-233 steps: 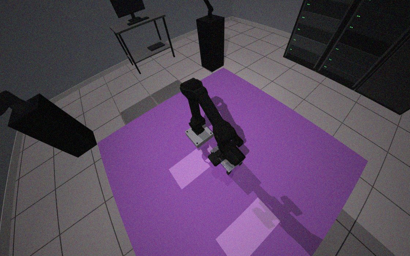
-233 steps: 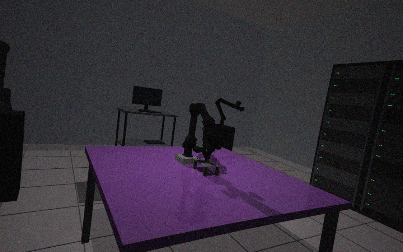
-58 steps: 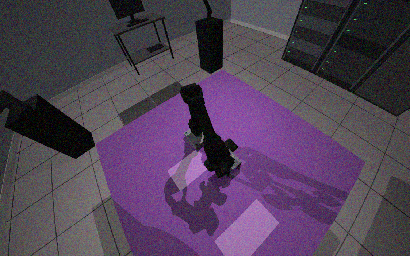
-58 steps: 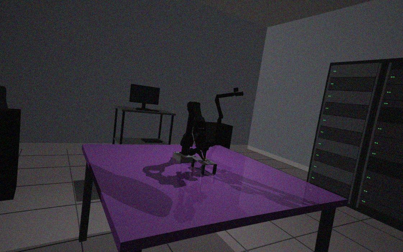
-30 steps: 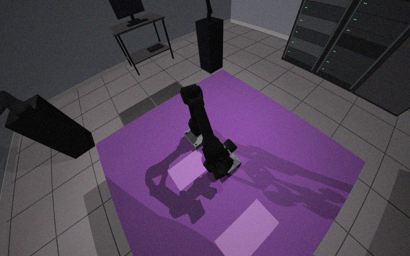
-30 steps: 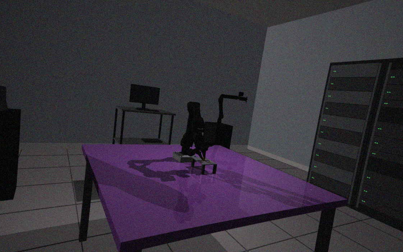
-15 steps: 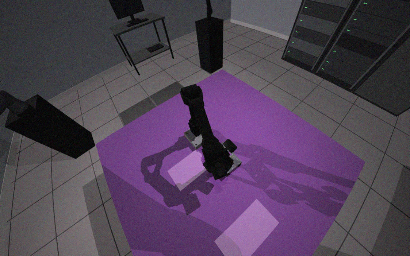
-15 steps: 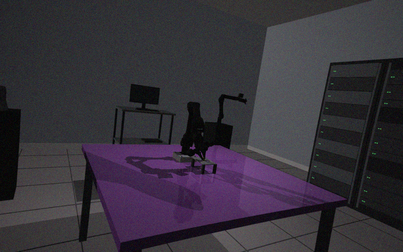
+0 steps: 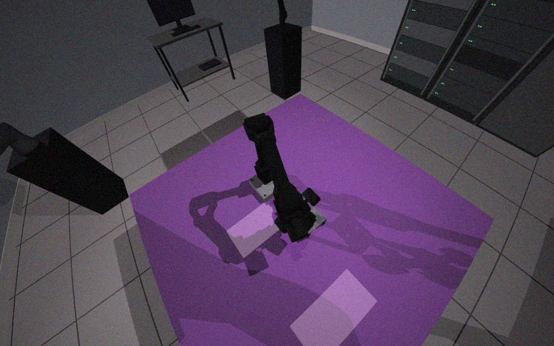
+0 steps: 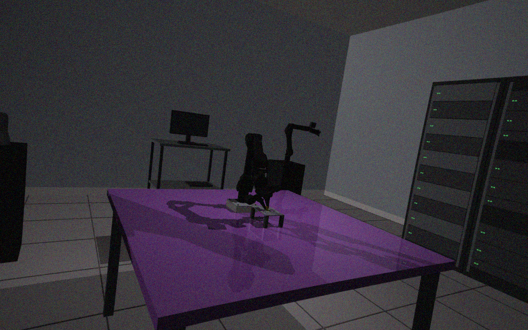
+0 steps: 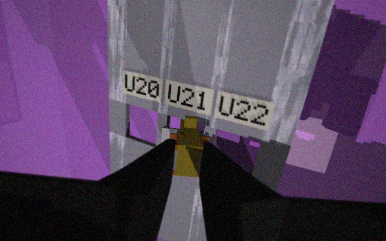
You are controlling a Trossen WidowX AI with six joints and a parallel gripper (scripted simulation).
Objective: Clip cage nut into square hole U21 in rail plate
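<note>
Gripper (image 10: 266, 205) (image 11: 187, 149) is nearly closed, cage nut (image 11: 189, 137) pinched between its black fingertips. Nut is yellow-gold: lit block toward the bottom of the wrist view, darker shaded middle, small brighter tab at the far end. Thin orange bits stick out either side at the fingertips, plus orange edging on the near block. It's at the U21 hole (image 11: 174, 122), below the U21 label (image 11: 188, 98) in the wrist view, covering much of the opening; purple shows beside it. Can't tell insertion depth, wing engagement or flange seating. Rail plate (image 9: 319, 219) (image 10: 273, 212) (image 11: 199, 45) is grey, raised on dark legs. Nut's hidden under the arm (image 9: 275, 165) (image 10: 254, 160) from the top.
</note>
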